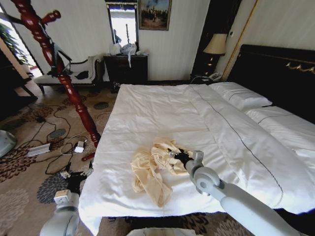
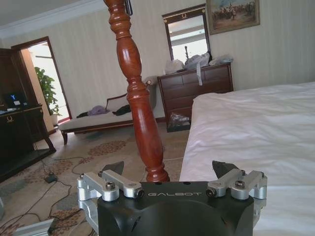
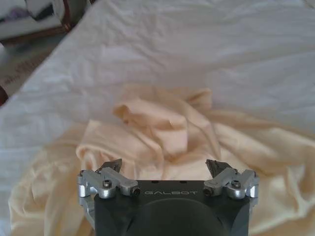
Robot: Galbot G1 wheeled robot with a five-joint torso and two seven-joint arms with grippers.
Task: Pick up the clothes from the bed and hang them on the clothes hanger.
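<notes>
The shirt (image 1: pixel 153 167) lies crumpled on the bed (image 1: pixel 162 113) near its front edge; right gripper (image 3: pixel 166 167) hovers over it, jaws open; better to bite one thick fold; left gripper (image 2: pixel 167 169) waits open, coat stand (image 1: pixel 54 64) at 10 o'clock

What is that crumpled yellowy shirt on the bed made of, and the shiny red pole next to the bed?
The crumpled cream-yellow shirt looks like thin, soft cloth, maybe cotton: it lies in limp folds and creases on the white duvet, under the open right gripper. The glossy red-brown coat stand looks like turned, varnished wood: its rounded, lathe-cut bulges catch bright highlights.
</notes>
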